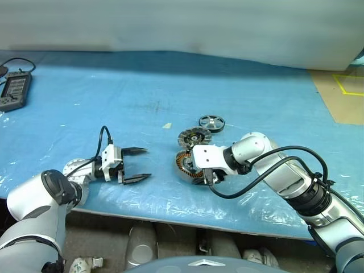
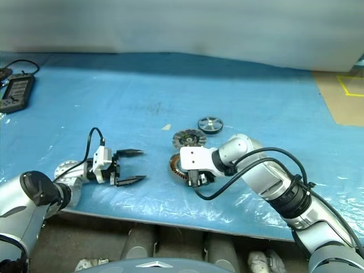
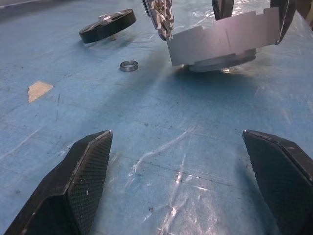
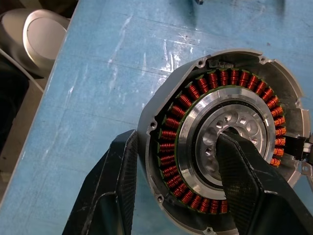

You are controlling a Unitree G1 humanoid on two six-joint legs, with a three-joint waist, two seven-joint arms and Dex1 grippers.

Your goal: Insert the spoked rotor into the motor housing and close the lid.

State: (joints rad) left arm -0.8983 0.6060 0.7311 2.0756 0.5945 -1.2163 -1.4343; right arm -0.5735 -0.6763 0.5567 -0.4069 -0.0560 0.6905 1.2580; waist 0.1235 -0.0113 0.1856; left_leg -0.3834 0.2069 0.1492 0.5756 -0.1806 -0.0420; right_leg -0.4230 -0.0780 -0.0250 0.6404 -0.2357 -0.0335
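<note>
Housing first: the round silver motor housing (image 4: 222,142) with copper-brown windings sits on the blue counter (image 1: 114,102), right tool (image 4: 183,188) clamped across its wall, one finger outside, one in the hub, probably steadying it. Beyond lies the dark-rimmed spoked rotor (image 1: 211,121). Left tool (image 1: 136,165) waits nearby, level, fingers apart.

Head stereo looks down on table (image 1: 170,85); wrist cameras sit close.
</note>
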